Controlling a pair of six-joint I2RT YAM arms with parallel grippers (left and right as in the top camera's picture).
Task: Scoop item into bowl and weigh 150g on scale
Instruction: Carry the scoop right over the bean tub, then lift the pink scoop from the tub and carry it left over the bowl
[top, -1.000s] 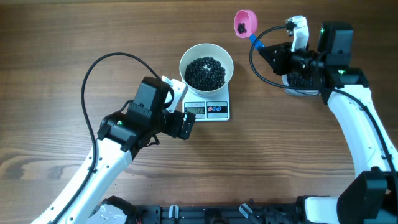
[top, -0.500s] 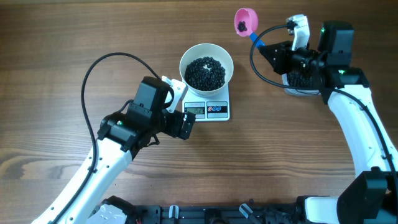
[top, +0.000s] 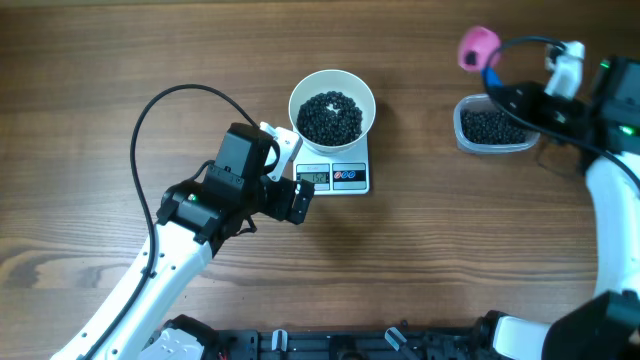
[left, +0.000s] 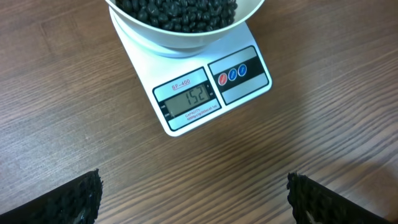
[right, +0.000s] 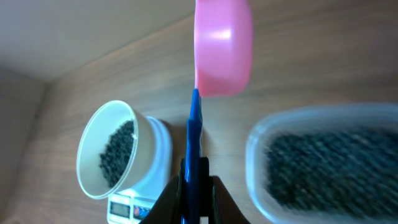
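Observation:
The white bowl (top: 332, 92) stands on the small white scale (top: 350, 179), holding a heap of black beans (top: 331, 117). In the left wrist view the display of the scale (left: 189, 102) reads 152, with the bowl (left: 186, 40) just above it. My left gripper (top: 295, 172) is open just left of the scale, its fingertips (left: 84, 196) far apart over bare wood. My right gripper (right: 194, 186) is shut on the blue handle of a pink scoop (right: 222, 46). The scoop (top: 477, 47) hangs at the far left corner of the clear tub (top: 493, 127); some beans show in it.
The clear plastic tub (right: 329, 162) of black beans sits at the right of the wooden table, under my right arm. A black cable loops over the table left of the bowl (top: 150, 120).
My right arm has swung right with the scoop, from near the bowl to over the tub. The scoop showed beans inside; it still does now. The left arm has not moved.

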